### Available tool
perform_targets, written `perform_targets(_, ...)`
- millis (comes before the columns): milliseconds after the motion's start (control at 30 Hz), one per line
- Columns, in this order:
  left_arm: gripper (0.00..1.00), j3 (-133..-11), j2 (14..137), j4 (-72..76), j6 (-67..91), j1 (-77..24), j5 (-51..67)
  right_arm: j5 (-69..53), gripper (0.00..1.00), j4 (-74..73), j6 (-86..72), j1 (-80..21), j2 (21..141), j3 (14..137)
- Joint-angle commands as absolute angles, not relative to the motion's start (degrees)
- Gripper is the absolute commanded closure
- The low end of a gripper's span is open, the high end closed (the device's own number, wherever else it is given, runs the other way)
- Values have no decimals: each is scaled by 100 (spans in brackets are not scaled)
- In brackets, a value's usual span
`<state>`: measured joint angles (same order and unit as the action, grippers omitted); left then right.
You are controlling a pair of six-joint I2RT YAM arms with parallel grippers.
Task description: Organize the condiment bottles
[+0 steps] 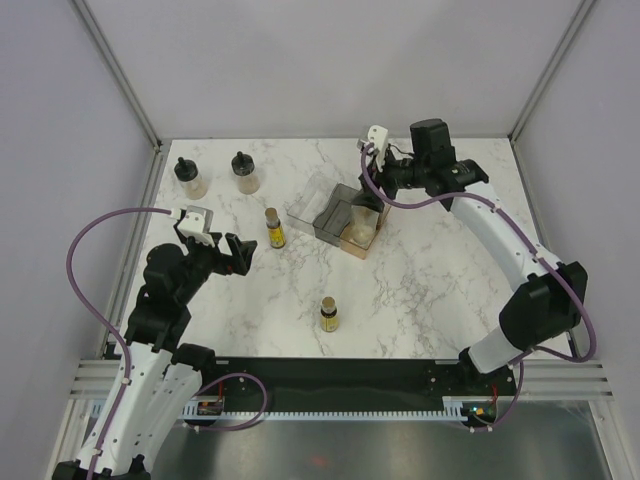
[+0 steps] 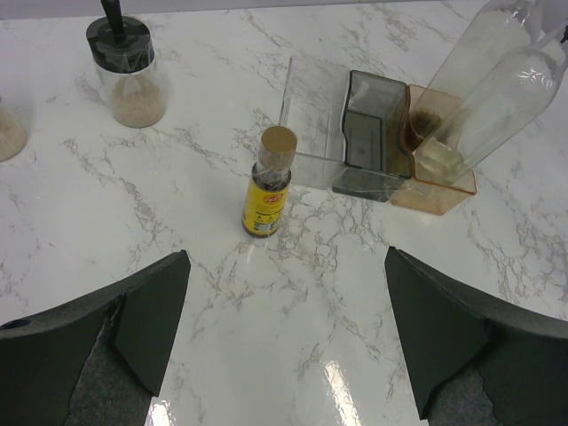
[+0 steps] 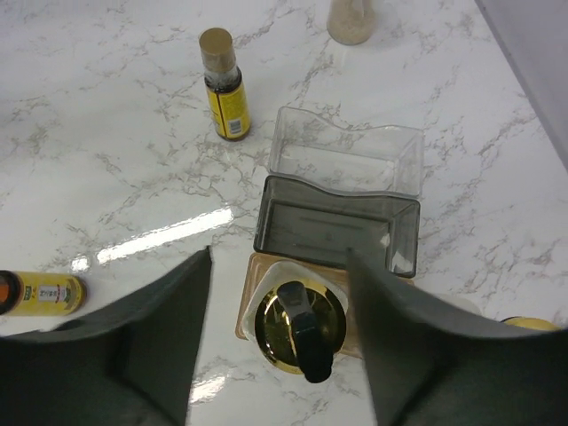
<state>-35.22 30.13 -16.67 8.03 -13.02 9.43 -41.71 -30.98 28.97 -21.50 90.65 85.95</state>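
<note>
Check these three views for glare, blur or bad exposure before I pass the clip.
Top external: even light, sharp, only soft shadows on the table. Left wrist: a glare streak on the marble low in frame, the amber bottle crisp, the left gripper's fingers dark and featureless. Right wrist: a glare band left of the tray, highlights on the tall bottle at its gold top, the right gripper's fingers dark, soft-edged.

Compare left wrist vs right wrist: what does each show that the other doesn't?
Left wrist only: a squat bottle complete with black cap, two tall clear bottles side-on, leaning in the peach compartment, and the open left gripper.
Right wrist only: a second amber bottle at the left edge, a gold pourer top from above, and the right gripper straddling it.
Both: the amber yellow-labelled bottle beside the tray, with its clear and grey compartments.
</note>
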Motion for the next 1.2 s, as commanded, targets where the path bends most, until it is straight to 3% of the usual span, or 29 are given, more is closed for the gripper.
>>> perform_targets(0,0,-3463,3050,-1608,624,-1327,967,-4237,22,-2892,2927,-2162,8658,8815)
perform_targets(167,0,-3472,3050,-1600,624,-1336,949,-4140,16,-2892,2760,-2162,8482,9000)
perform_targets(533,0,-3480,3067,-1608,650,-1345,932,-3903,13,-2918,2198,-2162,7780,9396)
perform_targets(800,0,-3726,3479,-1635,1186,-1336,1300,-3244,11,-2944,1881,-1732,6619,8640)
perform_targets(1000,0,-4051,4350,-1705,1564,-1336,1582,-3234,12,-2989,1556,-486,5960,7683)
perform_targets(1167,2,-4517,5244,-1731,1670,-1327,1336,-3384,12,-2699,1485,-36,5502,6533)
